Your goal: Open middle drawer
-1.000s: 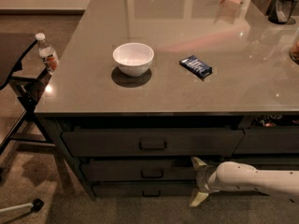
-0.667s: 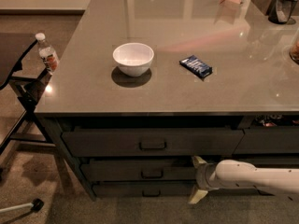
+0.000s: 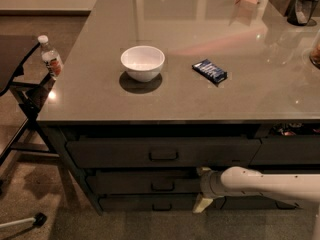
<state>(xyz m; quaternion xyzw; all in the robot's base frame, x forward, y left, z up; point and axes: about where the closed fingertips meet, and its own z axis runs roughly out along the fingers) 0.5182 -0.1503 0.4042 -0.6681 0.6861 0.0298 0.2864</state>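
White bowl [image 3: 143,61] stood on worktop [image 3: 100,99] above and left of gripper [image 3: 201,188], only plain white interior showing. Blue packet [image 3: 210,70] lay on same worktop, almost straight above gripper. Water bottle [image 3: 51,58] stood far up-left, beyond worktop's edge. Gripper, fingers spread apart one over other, sat low at right end of middle drawer [image 3: 130,183]; drawer's loop handle [image 3: 163,186] just left of gripper. Contact with drawer front: cannot tell.

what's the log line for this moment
phase: pre-grasp | middle drawer: looks shut | handle: not gripped | pincer: open, fingers spread vertically, at right end of the drawer front, right of handle
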